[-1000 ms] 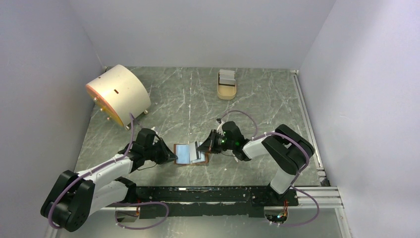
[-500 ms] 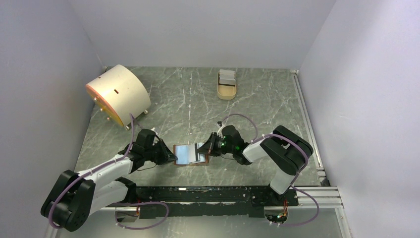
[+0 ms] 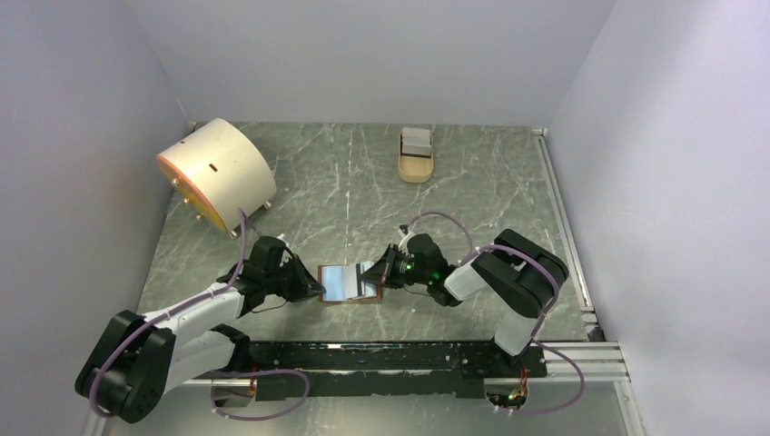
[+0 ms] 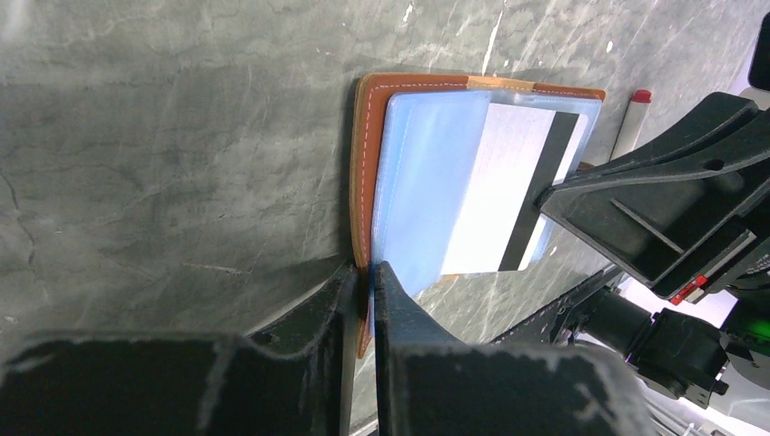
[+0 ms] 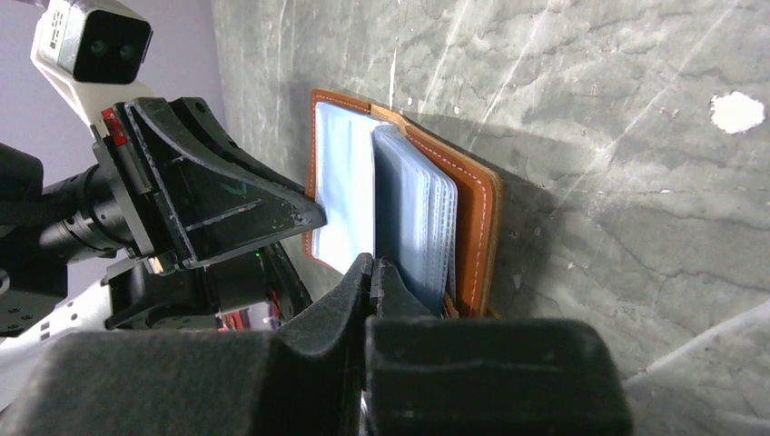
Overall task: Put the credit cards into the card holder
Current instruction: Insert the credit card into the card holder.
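Marbled grey-green tabletop (image 3: pixel 472 182) carries the open brown leather card holder (image 4: pixel 366 154), its pale blue plastic sleeves fanned; left gripper (image 4: pixel 366 277) pinches the holder's left edge, likely steadying it, while right gripper (image 5: pixel 372 268) clamps a glossy striped credit card (image 4: pixel 495 182), seemingly part-slid into a sleeve

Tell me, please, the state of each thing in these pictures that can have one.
card holder, open, lying flat, blue inside up.
credit card, partly under a blue sleeve.
left hand, shut on the card holder's near edge.
right hand, shut on the credit card.
tray, holding spare cards.
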Robot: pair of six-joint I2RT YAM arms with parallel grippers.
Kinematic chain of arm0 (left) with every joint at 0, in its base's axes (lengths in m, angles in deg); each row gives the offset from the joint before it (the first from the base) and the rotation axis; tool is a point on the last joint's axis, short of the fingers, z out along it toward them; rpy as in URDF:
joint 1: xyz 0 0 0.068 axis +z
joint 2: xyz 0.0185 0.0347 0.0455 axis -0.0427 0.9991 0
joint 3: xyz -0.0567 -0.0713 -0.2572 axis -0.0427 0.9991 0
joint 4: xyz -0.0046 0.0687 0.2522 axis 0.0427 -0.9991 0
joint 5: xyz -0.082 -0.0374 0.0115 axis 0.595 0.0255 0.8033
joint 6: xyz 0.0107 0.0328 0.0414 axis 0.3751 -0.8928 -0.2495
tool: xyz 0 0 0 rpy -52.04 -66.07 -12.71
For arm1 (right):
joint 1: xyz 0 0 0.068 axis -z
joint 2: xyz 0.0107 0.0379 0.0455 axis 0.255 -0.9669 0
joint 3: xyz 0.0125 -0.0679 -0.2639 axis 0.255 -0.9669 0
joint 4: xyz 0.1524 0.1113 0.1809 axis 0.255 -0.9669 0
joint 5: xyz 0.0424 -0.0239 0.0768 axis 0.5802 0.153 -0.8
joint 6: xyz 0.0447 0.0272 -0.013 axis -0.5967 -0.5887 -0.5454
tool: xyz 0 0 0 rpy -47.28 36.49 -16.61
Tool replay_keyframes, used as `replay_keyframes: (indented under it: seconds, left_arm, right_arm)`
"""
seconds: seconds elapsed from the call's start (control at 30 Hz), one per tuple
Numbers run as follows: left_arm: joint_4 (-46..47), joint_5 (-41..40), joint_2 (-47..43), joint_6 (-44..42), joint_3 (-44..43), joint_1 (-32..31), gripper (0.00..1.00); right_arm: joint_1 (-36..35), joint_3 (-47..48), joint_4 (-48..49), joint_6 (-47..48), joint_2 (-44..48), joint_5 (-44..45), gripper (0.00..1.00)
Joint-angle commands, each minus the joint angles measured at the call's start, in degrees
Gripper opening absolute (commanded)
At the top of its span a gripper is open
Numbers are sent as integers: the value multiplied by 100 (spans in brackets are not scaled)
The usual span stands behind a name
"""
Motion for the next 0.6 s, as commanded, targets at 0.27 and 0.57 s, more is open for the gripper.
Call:
replay_keyframes:
  seconds: [0.27, 0.57]
  left_arm:
    - [124, 70, 58, -120, 48, 48, 15]
    - [147, 114, 52, -104, 26, 48, 16]
  right_arm:
    - [-49, -159, 1028, -354, -392, 54, 0]
    - [-68, -182, 1103, -406, -559, -208, 0]
